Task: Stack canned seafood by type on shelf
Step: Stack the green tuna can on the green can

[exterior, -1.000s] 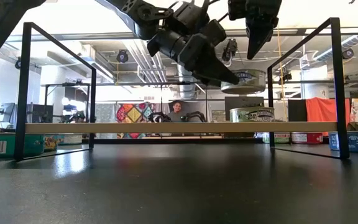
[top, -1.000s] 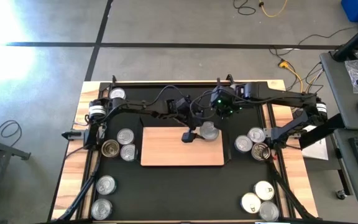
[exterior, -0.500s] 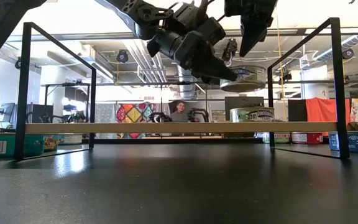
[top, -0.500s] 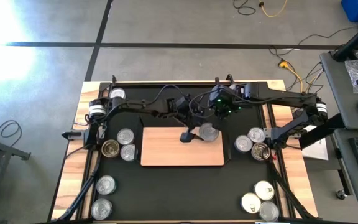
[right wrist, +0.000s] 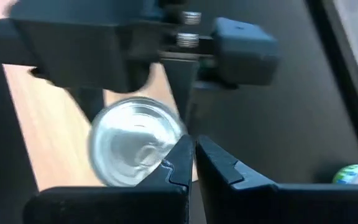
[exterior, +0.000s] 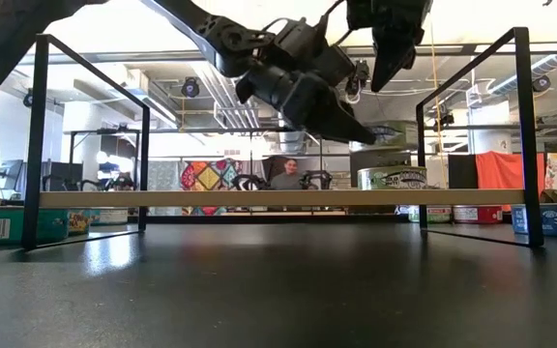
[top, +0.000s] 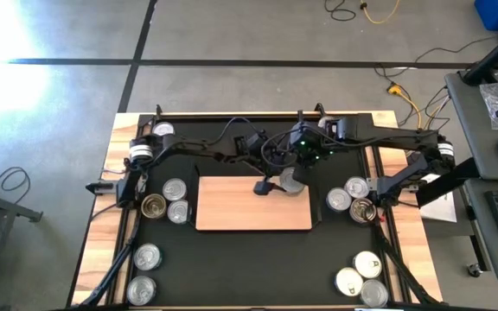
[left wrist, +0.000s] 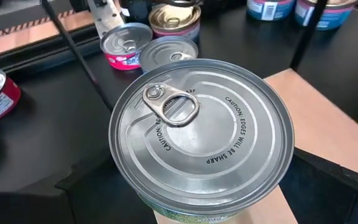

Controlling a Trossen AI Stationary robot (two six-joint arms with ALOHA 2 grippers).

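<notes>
My left gripper [top: 275, 184] is shut on a silver pull-tab can [left wrist: 201, 137] over the right part of the light-wood shelf [top: 232, 212]. In the low view this can [exterior: 391, 132] hangs just above a green-labelled can [exterior: 392, 178] standing on the shelf board [exterior: 211, 198]. My right gripper [right wrist: 194, 158] is shut and empty. It hovers above and just beyond the held can, toward the far edge [top: 304, 154]. Other cans rest on the black mat to the left [top: 175, 188] and right [top: 339, 199] of the shelf. My left gripper pinches the silver can by its side wall [left wrist: 129, 186], one finger on either side. It comes slanting down from the table's left. The can is lifted clear, top up and roughly level, above the can on the shelf.
Three cans lie left of the shelf [top: 154, 206] and three to its right [top: 362, 210]. More lie at the near left [top: 147, 256] and near right [top: 367, 263] corners, and one at the far left [top: 162, 130]. Black frame posts [exterior: 522, 135] stand at the shelf ends. A person sits in the room behind.
My left gripper has dipped a little with the silver can, bringing it closer to the can on the shelf. It has kept its hold. My right gripper has stayed above, shifting only slightly.
</notes>
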